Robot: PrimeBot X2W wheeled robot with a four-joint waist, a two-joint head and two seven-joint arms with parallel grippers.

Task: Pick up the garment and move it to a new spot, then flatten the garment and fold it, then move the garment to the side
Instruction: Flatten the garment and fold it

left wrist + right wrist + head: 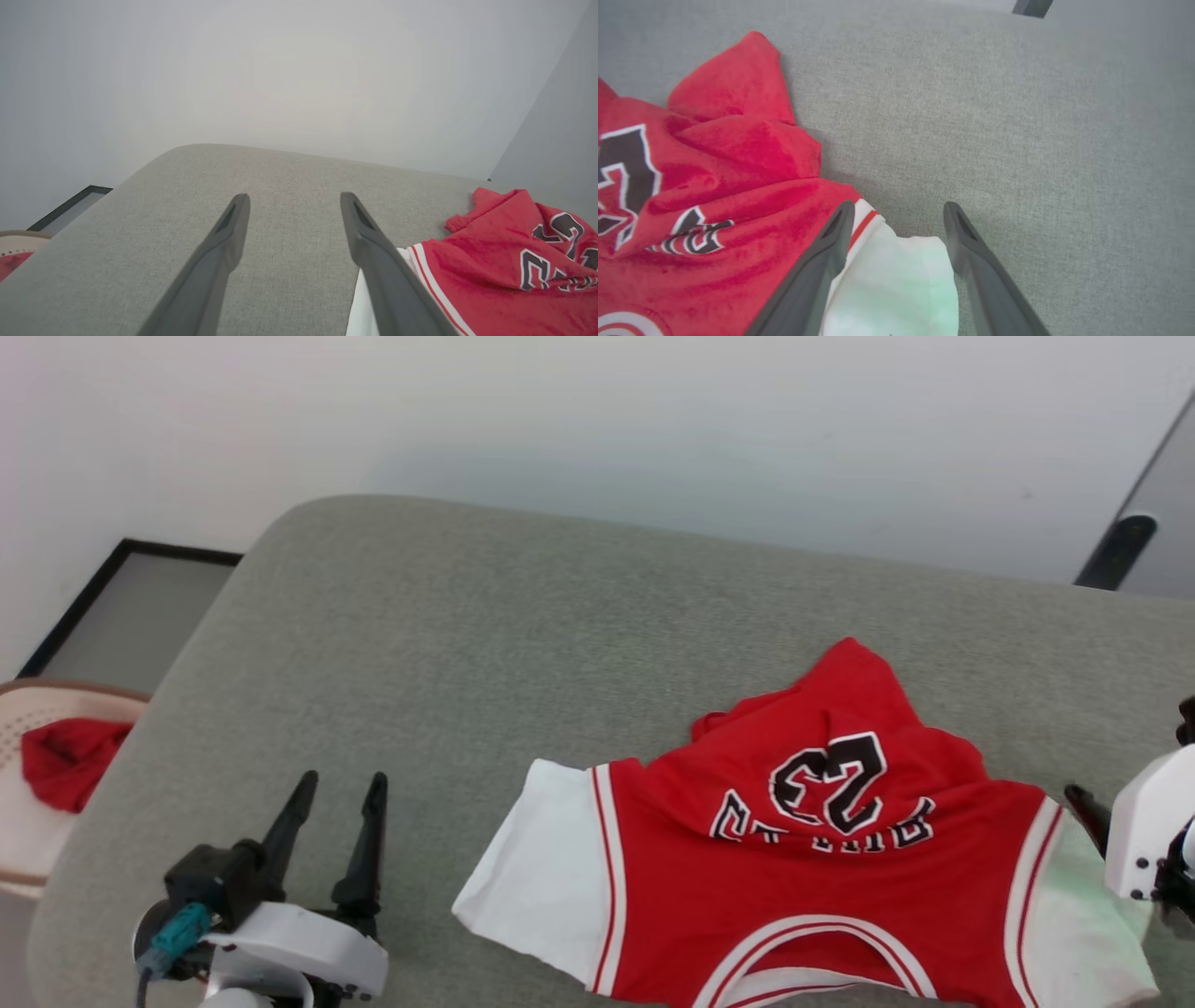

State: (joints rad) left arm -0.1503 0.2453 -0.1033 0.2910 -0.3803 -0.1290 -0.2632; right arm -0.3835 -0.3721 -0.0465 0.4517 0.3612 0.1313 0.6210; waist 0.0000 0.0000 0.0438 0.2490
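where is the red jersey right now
In the head view the red jersey lies rumpled on the right half of the grey cushion, its white sleeve near the open jaws of the right gripper.

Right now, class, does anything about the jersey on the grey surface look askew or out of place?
Yes. The garment is not flat: its far red part is bunched into folds and a peak, creasing the number 23. Its white sleeves lie spread on the grey surface.
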